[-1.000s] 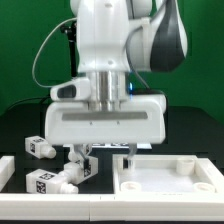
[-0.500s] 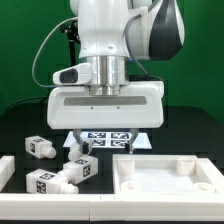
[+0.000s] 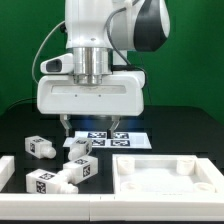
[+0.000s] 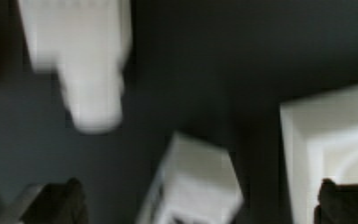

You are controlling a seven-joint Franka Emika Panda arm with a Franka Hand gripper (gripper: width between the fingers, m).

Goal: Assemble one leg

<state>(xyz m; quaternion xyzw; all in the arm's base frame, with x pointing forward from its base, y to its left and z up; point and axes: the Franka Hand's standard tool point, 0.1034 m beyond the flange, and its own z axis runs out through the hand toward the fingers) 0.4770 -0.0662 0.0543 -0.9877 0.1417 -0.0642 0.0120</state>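
Observation:
Several white legs with black-and-white tags lie at the exterior view's left: one (image 3: 40,146) farthest left, one (image 3: 78,149) beside it, one (image 3: 81,169) nearer the front and one (image 3: 44,182) at the front left. My gripper (image 3: 92,127) hangs above and behind them, open and empty, touching none. The wrist view is blurred. It shows my open gripper (image 4: 202,205) with dark fingertips (image 4: 60,200) wide apart, a white leg (image 4: 87,70) below and another white piece (image 4: 202,180) between the jaws' line of sight.
The large white tray-like panel (image 3: 170,178) lies at the front right; its edge shows in the wrist view (image 4: 336,130). The marker board (image 3: 112,139) lies flat behind the legs. A white rail (image 3: 5,166) runs along the left edge.
The gripper has risen from low beside the legs and moved toward the exterior view's left. It stays open and empty. The legs have not moved.

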